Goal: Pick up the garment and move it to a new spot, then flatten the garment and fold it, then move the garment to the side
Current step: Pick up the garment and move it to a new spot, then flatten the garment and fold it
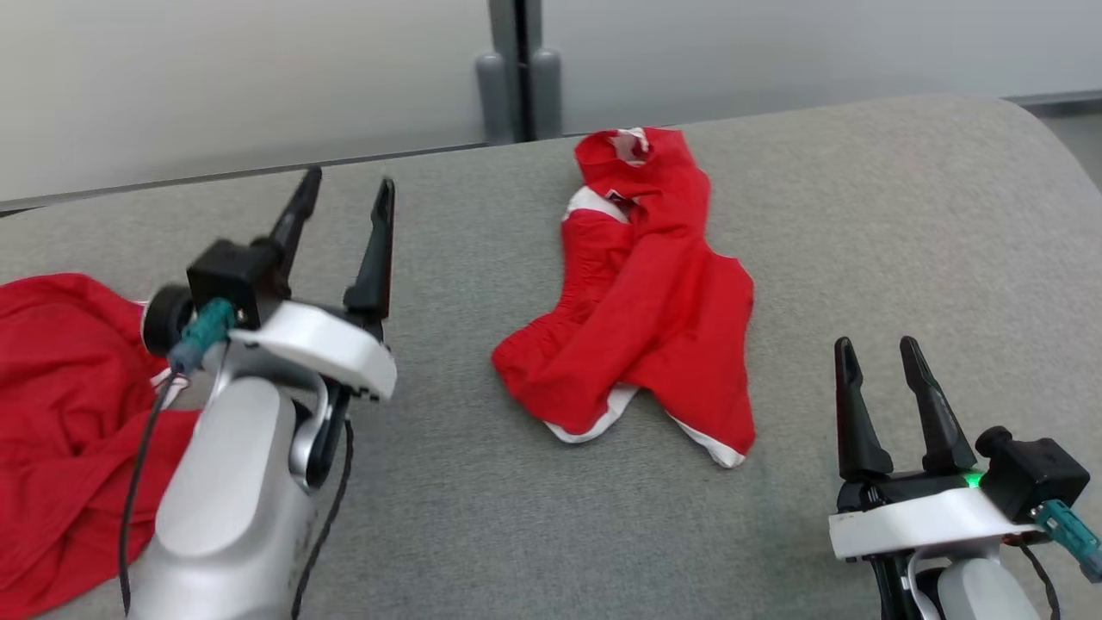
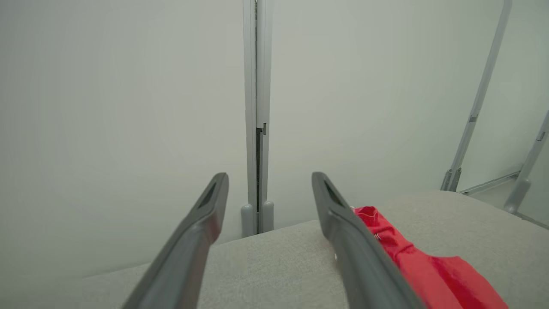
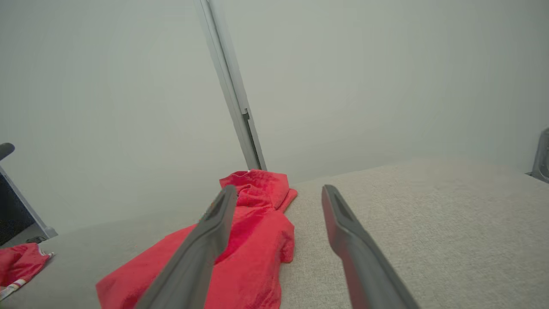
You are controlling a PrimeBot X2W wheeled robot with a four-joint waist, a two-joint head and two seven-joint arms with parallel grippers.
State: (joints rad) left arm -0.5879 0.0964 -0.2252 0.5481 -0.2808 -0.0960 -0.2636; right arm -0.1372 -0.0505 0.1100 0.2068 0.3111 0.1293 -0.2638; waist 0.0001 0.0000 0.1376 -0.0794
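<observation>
Because the red garment (image 1: 641,301) looks soft, light and floppy, it will likely sag and bunch when you lift it. It lies crumpled on the gray desk (image 1: 904,215), at 12 o'clock from you. Both claws are spread wide, holding nothing: the left claw (image 1: 349,185) at its 9 o'clock, the right claw (image 1: 876,344) at 4 o'clock. Pinch the white edge (image 1: 594,428) nearest you.

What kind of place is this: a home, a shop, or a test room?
Probably a test room or lab cell, not a home. Plain pale partition panels meet at a grey post behind a grey fabric-covered surface, which bears a crumpled red garment and another red cloth.
</observation>
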